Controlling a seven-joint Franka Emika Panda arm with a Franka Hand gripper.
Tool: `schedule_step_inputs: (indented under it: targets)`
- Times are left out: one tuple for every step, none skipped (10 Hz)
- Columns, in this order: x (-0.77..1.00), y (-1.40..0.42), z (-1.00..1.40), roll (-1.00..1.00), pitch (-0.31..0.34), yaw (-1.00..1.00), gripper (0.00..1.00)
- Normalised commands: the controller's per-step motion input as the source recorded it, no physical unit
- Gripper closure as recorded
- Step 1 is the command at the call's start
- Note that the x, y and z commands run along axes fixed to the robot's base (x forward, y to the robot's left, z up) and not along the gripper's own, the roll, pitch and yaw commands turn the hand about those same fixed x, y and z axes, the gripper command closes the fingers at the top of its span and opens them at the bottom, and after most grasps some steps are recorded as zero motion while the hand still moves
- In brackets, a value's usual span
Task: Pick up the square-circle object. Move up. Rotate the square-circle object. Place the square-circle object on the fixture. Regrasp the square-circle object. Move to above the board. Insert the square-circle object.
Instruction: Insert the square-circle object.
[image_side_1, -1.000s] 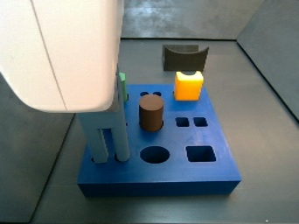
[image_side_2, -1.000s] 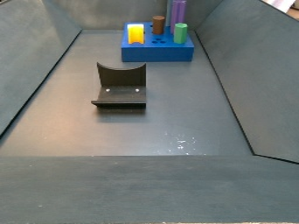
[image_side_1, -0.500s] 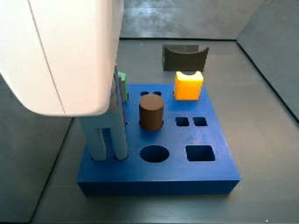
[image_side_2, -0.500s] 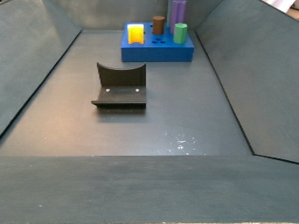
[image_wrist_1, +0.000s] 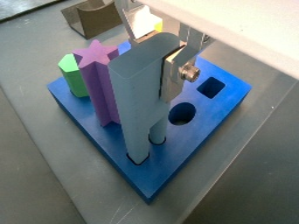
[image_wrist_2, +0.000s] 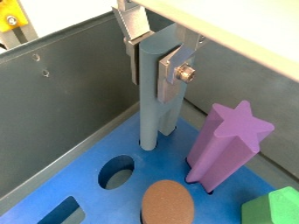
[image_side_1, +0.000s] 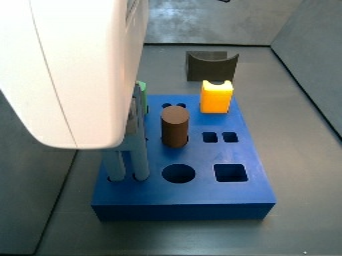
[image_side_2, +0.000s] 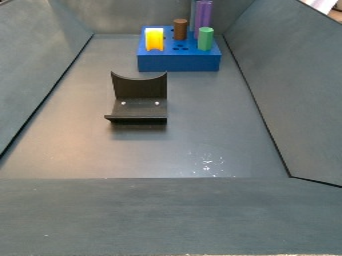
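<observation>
While the gripper (image_wrist_2: 156, 66) hangs right over the board (image_wrist_1: 222, 109), its silver fingers (image_wrist_2: 176, 68) sit flat against the upper part of the square-circle object (image_wrist_2: 155, 105), so it looks clamped on that peg, though I cannot see both pads clearly. Compared with a second ago, the arm's big white housing fills more of a side view and the slim grey-blue peg (image_side_1: 135, 140) reaches slightly lower at the board's near corner, so I judge it is being pushed down. Both wrist views show the peg upright, its foot already meeting the blue surface beside the purple star peg (image_wrist_2: 225, 144), seemingly entering its hole. That would put the task in its last step, insertion. Behind on the floor, the fixture (image_side_2: 138, 97) stands bare, well apart from the board. A brown cylinder (image_side_1: 173, 129) and yellow block (image_side_1: 217, 97) stand nearby in their holes.
</observation>
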Motion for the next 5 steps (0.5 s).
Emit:
schedule_step_inputs:
  targets:
    - [0.52, -0.26, -1.00, 0.14, 0.000, -0.16, 1.00]
    - [0.53, -0.26, -1.00, 0.06, -0.017, -0.16, 1.00]
    - [0.49, -0.22, -1.00, 0.02, -0.014, -0.15, 1.00]
    - [0.49, -0.22, -1.00, 0.02, -0.014, -0.15, 1.00]
    - [0.49, -0.22, -1.00, 0.02, -0.011, -0.15, 1.00]
